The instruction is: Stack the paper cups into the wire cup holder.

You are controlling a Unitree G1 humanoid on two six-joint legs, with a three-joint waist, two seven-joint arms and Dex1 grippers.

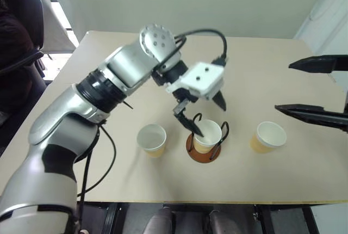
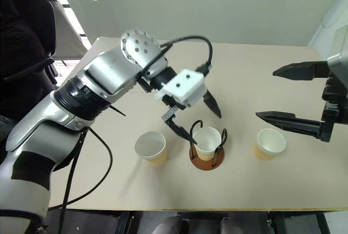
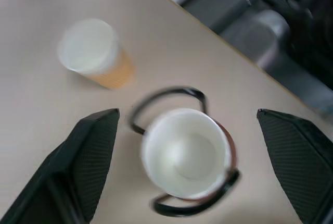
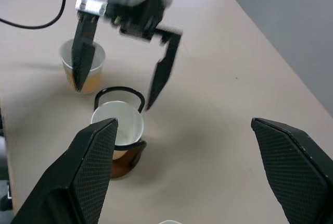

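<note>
- One paper cup (image 1: 207, 135) sat in the wire cup holder (image 1: 203, 153), directly beneath the left pincer (image 1: 208, 113); the pincer's jaws stood wide apart, holding nothing, one finger tip close by the cup's rim.
- Two loose paper cups stood on the bench (image 1: 261, 54): one (image 1: 151, 139) just beside the holder, on the outer side of the left pincer; the other (image 1: 268, 136) below the right pincer (image 2: 283, 94).
- Right pincer: fully spread, empty, well above its cup.
- Risk: a finger of the left pincer catching the rim or a wire loop on withdrawal, tipping the holder or lifting the seated cup out.
- Risk: thin cup walls crushing under a hard squeeze, so the next cup would not nest.
- Risk: an off-centre descent striking the wire loops and leaving a cup tilted.
- Risk: both arms crowding over the holder and colliding.
</note>
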